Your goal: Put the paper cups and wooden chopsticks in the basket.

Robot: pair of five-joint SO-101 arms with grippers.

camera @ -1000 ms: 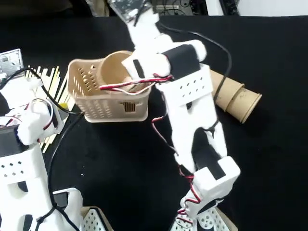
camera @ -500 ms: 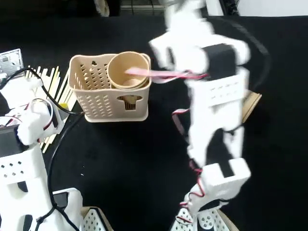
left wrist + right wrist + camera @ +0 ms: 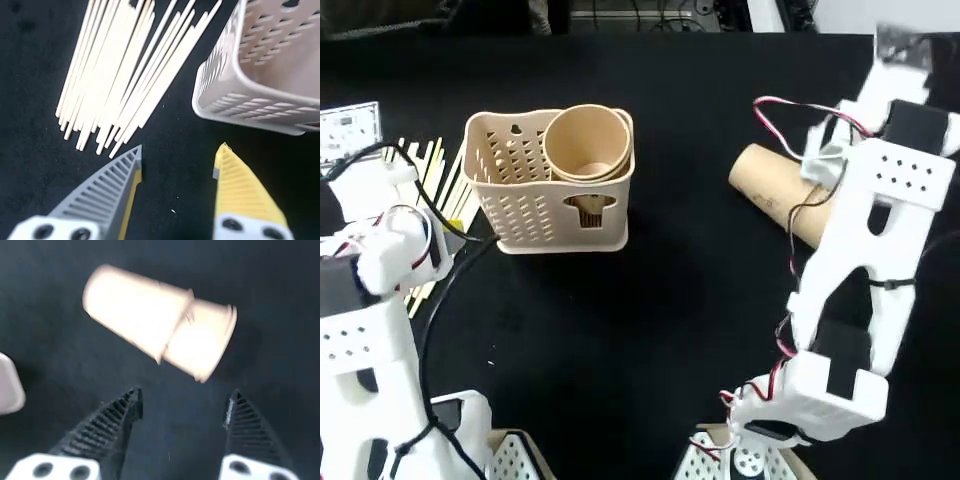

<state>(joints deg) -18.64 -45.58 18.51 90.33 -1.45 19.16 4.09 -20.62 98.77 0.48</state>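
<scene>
White plastic left arm [image 3: 370, 310] upright at left side, wrist bent forward. Its left gripper [image 3: 180, 146] aimed down, grey and yellow ribbed fingers [image 3: 240, 185] spread apart. White plastic right arm [image 3: 865, 250] stretched far forward on right. Its right gripper [image 3: 186, 391] aimed down, black ribbed fingers [image 3: 105, 425] spread wide.

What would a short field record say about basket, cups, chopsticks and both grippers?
basket: upright on the table, two nested paper cups standing inside
loose cups: two nested, lying on their side on the table
chopsticks: piled on the table beside the basket
left gripper: open, by the chopstick ends
right gripper: open, facing the loose cups
</scene>
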